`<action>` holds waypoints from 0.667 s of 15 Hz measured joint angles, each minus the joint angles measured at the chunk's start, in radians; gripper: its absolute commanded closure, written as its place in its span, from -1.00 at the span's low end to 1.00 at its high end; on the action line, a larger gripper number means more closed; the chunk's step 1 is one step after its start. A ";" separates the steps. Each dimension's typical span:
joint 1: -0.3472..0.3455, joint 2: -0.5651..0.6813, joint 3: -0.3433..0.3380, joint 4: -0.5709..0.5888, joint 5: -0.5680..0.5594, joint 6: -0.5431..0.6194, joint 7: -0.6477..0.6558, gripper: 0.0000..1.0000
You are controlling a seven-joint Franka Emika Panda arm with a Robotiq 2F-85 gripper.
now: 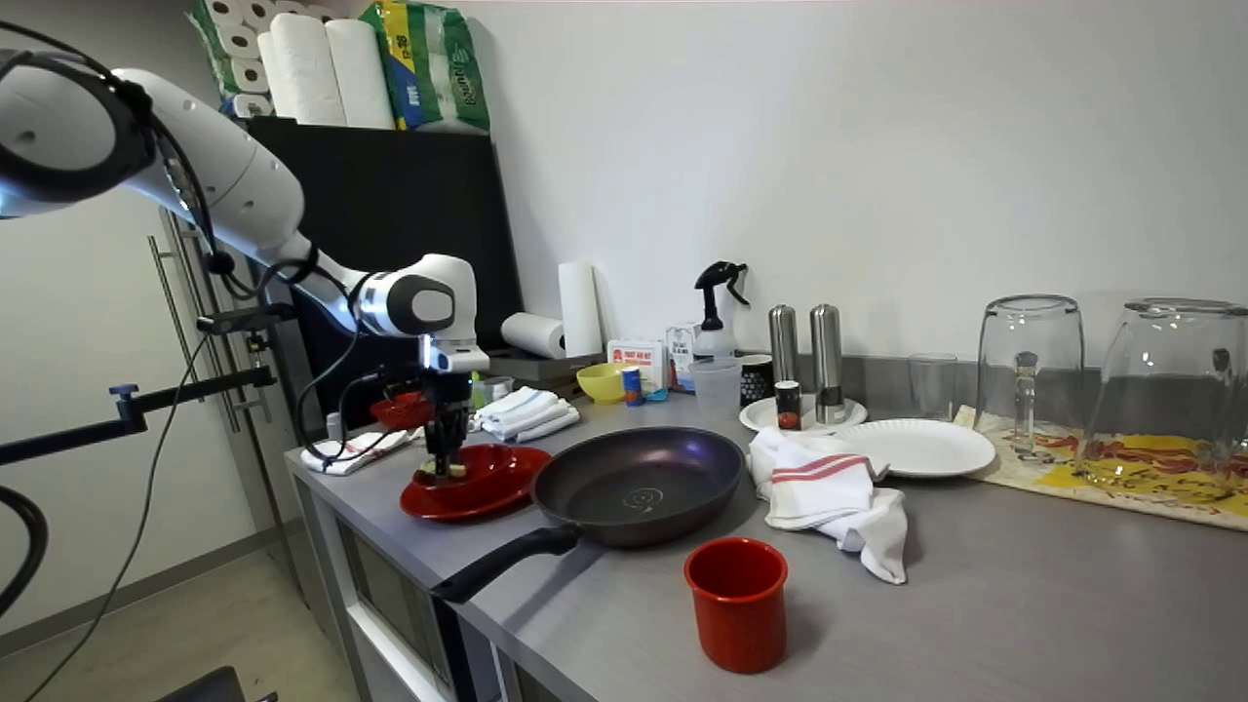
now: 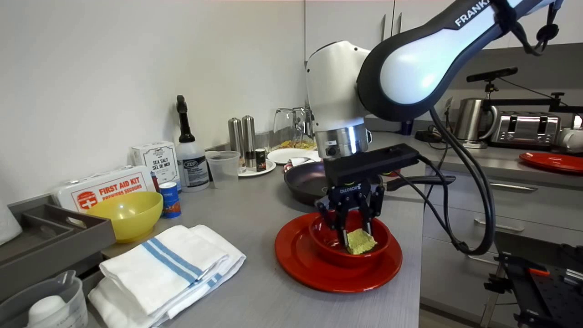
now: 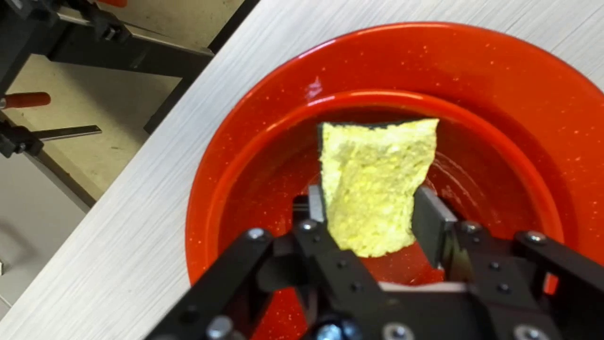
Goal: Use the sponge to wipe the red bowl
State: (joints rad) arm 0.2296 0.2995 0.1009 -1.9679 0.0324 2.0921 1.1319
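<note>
I have the gripper (image 3: 373, 215) pointing down into the red bowl (image 2: 348, 260), both fingers clamped on the sponge (image 3: 380, 165). Sponge has a yellow face and a thin dark edge, dips a bit between the fingers. It's within the bowl's rim; can't tell from my views if it touches the bottom. Pale streaks (image 3: 455, 177) on the inside of the bowl just beside the sponge, smear or glare, can't tell.

Bowl is upright on a wider red plate (image 2: 294, 257), and that's flat on the grey counter (image 2: 255, 291), close to the edge. Black frying pan (image 1: 639, 487) right next to the plate, handle reaching past the counter edge; I can't tell whether pan and plate touch.

Past the pan, in an exterior view: red cup (image 1: 738, 614), upright, and a crumpled white towel with red stripes (image 1: 829, 487). On the other side of the plate I see folded towels with blue stripes (image 2: 168, 269), then a yellow bowl (image 2: 130, 216) in front of a first aid kit (image 2: 109, 187). Blue canister (image 2: 171, 200) just beside the yellow bowl. Spray bottle (image 2: 193, 166) near the wall.
</note>
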 measured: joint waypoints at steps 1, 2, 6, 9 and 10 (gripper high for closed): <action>0.000 0.000 0.001 0.009 0.014 -0.009 -0.010 0.55; -0.001 0.000 0.001 0.017 0.025 -0.019 -0.018 0.55; -0.002 0.000 0.002 0.038 0.054 -0.041 -0.034 0.55; -0.006 0.006 0.002 0.045 0.058 -0.046 -0.034 0.55; -0.009 0.011 0.002 0.046 0.058 -0.046 -0.034 0.55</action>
State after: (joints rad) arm 0.2209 0.3105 0.1025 -1.9218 0.0900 2.0458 1.0974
